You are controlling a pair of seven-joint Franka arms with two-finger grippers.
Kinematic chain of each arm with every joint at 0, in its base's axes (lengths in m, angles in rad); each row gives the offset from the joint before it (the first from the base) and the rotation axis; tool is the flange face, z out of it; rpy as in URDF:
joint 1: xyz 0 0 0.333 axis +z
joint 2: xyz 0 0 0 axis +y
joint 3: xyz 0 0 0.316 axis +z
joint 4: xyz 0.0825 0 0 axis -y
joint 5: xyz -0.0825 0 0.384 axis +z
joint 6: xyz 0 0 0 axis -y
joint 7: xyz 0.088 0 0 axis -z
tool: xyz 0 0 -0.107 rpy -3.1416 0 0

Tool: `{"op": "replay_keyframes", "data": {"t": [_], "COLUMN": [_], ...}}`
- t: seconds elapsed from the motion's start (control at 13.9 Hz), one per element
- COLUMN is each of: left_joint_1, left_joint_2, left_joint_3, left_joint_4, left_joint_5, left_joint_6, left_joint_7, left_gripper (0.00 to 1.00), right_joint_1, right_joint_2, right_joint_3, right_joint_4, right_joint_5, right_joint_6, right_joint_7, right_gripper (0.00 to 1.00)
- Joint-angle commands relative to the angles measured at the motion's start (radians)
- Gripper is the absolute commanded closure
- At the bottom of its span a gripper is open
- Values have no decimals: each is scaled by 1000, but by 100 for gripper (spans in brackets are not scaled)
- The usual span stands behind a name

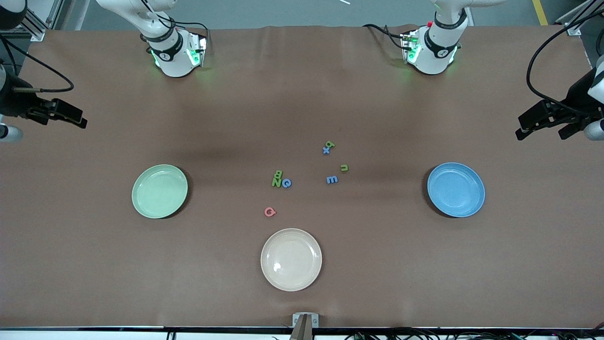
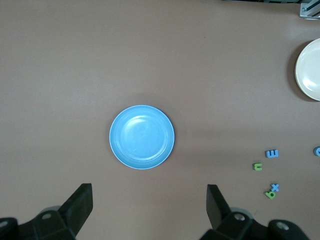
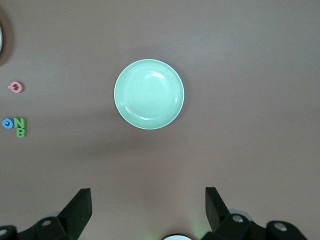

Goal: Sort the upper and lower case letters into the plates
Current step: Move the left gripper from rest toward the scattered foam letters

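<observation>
The pale green plate (image 1: pixel 159 191) lies toward the right arm's end of the table and the sky blue plate (image 1: pixel 456 189) toward the left arm's end; both are empty. Several small letters lie between them: a green B (image 1: pixel 278 174), green N (image 1: pixel 275 182), blue letter (image 1: pixel 286 183), pink Q (image 1: pixel 269 212), blue x (image 1: pixel 325 150), green letter (image 1: pixel 330 144), green u (image 1: pixel 344 167) and blue m (image 1: pixel 331 179). My right gripper (image 1: pixel 78 118) is open and empty, high over the table's end, looking down on the green plate (image 3: pixel 149 94). My left gripper (image 1: pixel 519 127) is open and empty over its own end, looking down on the blue plate (image 2: pixel 142 136).
A cream-beige plate (image 1: pixel 291 259) lies empty nearer to the front camera than the letters. The two arm bases (image 1: pixel 172 52) (image 1: pixel 434 47) stand at the table's back edge. A brown cloth covers the table.
</observation>
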Motion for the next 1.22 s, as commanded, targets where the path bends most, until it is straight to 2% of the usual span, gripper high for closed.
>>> {"op": "replay_keyframes", "data": {"t": [0.0,0.86,1.15], "left_joint_1": [9,4,-25], "left_joint_2": [3,27,84], "left_joint_3": [-7,-13,-32], "left_joint_4": [11,5,5], "left_joint_5": [-1,-15,-14], "left_joint_6": [-3,-21,-79], "left_joint_7": [15,-8,-14], "left_gripper": [0,0,0], "right_joint_1": [1,11,9], "right_joint_2": [-56,-54,-54], "right_joint_3": [4,1,-1], "right_joint_4": [-60,-59,-59], "right_joint_5": [4,3,0], "right_joint_6": [16,54,71], "right_joint_7": [13,1,-42], "right_gripper": [0,0,0]}}
